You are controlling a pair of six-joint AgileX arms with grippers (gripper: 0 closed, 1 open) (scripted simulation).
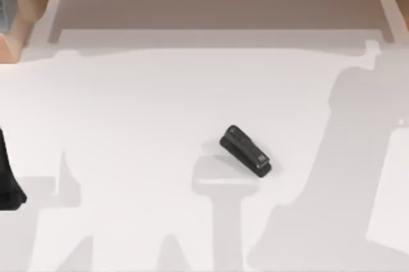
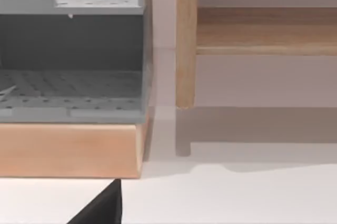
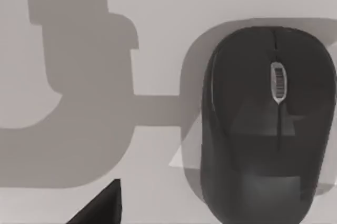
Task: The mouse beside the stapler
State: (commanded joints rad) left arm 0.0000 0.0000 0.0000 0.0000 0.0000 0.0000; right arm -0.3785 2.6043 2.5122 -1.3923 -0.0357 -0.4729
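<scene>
Lying diagonally, stapler (image 1: 246,151) runs upper-left to lower-right; pincer state: cannot tell.

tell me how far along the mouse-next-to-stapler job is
Nothing looks done yet. The stapler lies alone mid-table in the top view, no mouse next to it. In hand: the right wrist view looks closely down on the mouse, resting on the table, not gripped. Left: grasp it and set it by the stapler.
</scene>
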